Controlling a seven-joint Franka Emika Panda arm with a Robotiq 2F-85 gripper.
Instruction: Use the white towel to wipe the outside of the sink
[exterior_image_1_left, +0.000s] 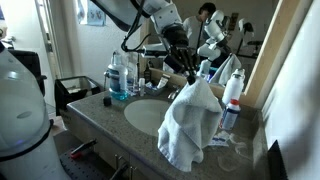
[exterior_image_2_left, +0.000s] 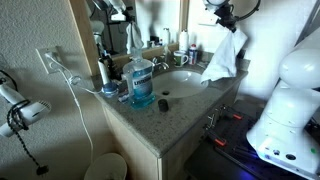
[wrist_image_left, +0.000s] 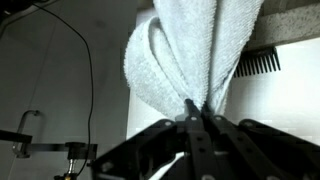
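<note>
The black gripper (exterior_image_1_left: 186, 66) is clamped on a pinch of the white terry towel (exterior_image_1_left: 190, 122). The towel hangs in loose folds over the speckled grey stone counter (exterior_image_1_left: 100, 120), beside the oval white sink (exterior_image_1_left: 148, 116), likely so its free end can sweep the surround. Across the sink, toward the counter's opposite end, a clear plastic bottle (exterior_image_2_left: 142, 82) holds blue liquid.

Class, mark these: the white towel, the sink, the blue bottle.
white towel (exterior_image_1_left: 190, 125), in an exterior view, middle of the hanging cloth
sink (exterior_image_2_left: 185, 82), in an exterior view, bare basin wall
blue bottle (exterior_image_2_left: 141, 85), in an exterior view, its body
</note>
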